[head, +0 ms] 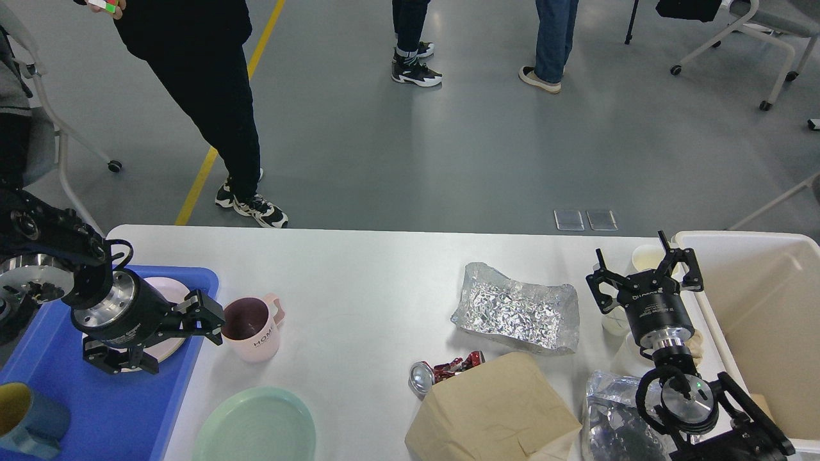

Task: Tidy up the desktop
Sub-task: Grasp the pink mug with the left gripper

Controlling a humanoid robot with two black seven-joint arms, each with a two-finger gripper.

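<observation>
The desktop (359, 275) is a wide white-grey tabletop. On it stand a pink mug (256, 333), a green plate (256, 429), a crumpled foil sheet (519, 314), a crushed red can (445, 371) and a brown paper bag (493, 410). My left gripper (179, 340) is open and well above the blue tray's right edge. In my view its upper finger is right beside the mug's left rim, and it partly hides a pink plate (168, 291). My right gripper (644, 274) is open and empty, between the foil sheet and the bin.
A blue tray (109, 410) at the left holds the pink plate and a blue-and-yellow mug (25, 416). A cream bin (769, 301) stands at the right edge. A paper cup (647, 256) and a foil bag (608, 416) lie near my right arm. People stand beyond the table.
</observation>
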